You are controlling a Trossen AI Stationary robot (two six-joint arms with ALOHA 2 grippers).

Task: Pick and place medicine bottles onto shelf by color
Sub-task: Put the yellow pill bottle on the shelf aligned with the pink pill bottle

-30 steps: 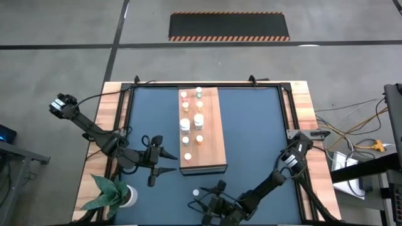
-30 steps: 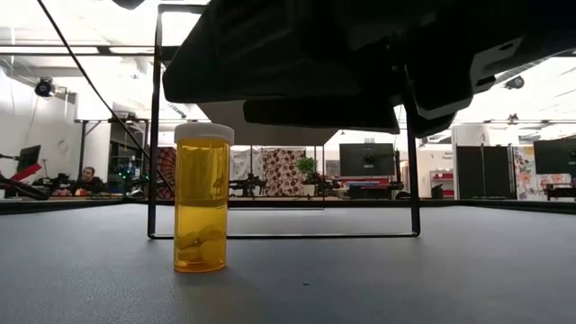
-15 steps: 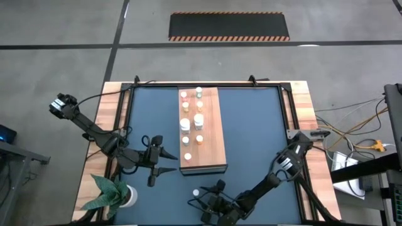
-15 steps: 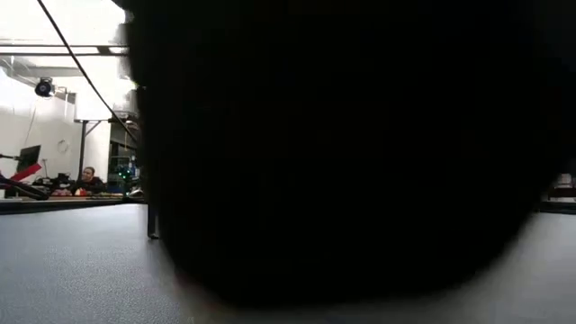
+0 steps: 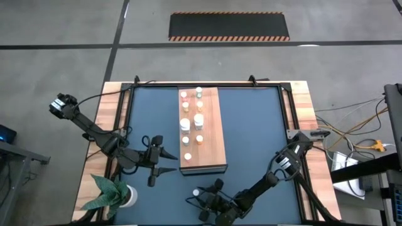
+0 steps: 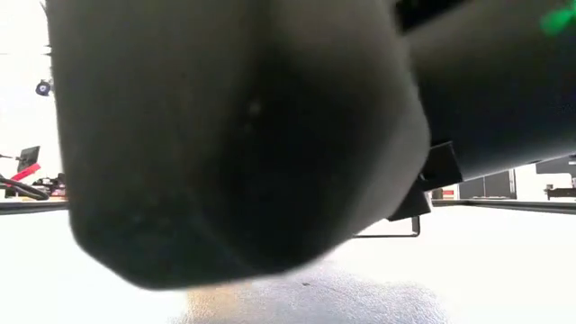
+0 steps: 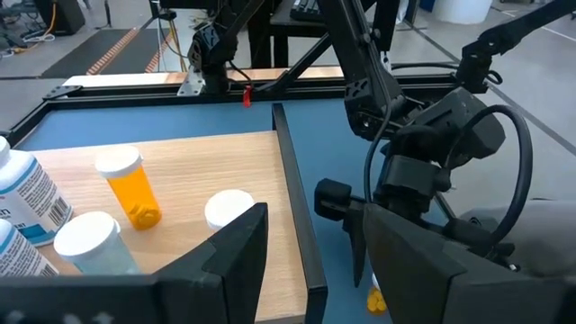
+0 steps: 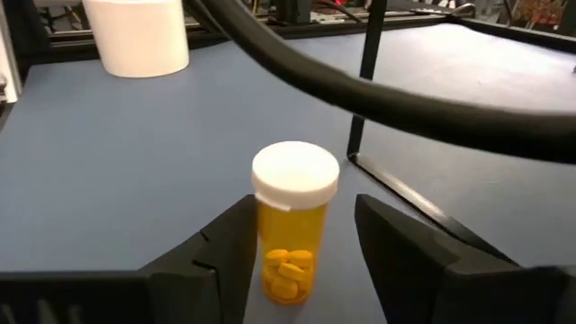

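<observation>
An orange pill bottle [image 8: 292, 223] with a white cap is standing straight up on the dark blue mat [image 5: 251, 138], near the front edge of the table. It is standing just past the front end of the wooden shelf [image 5: 210, 141], a bit to the side of it.

The right gripper [image 8: 301, 256] is sitting low over the mat, right at this bottle. In the right wrist view, the bottle is standing between the two dark fingers [image 8: 211, 261], one on each side. The jaws are spread apart with small gaps showing on both sides of the bottle, so they are not squeezing it yet. The bottle's long way is going up and down, and the fingers are reaching in from the side, across it.

The left gripper [image 5: 157, 161] is waiting beside the left edge of the shelf, well apart from this bottle. Its jaws are spread apart and holding nothing.

So the right arm is much nearer. I think it only needs to pinch shut around the bottle's middle. Other bottles [image 5: 185, 124] are already standing on the shelf in two rows.
</observation>
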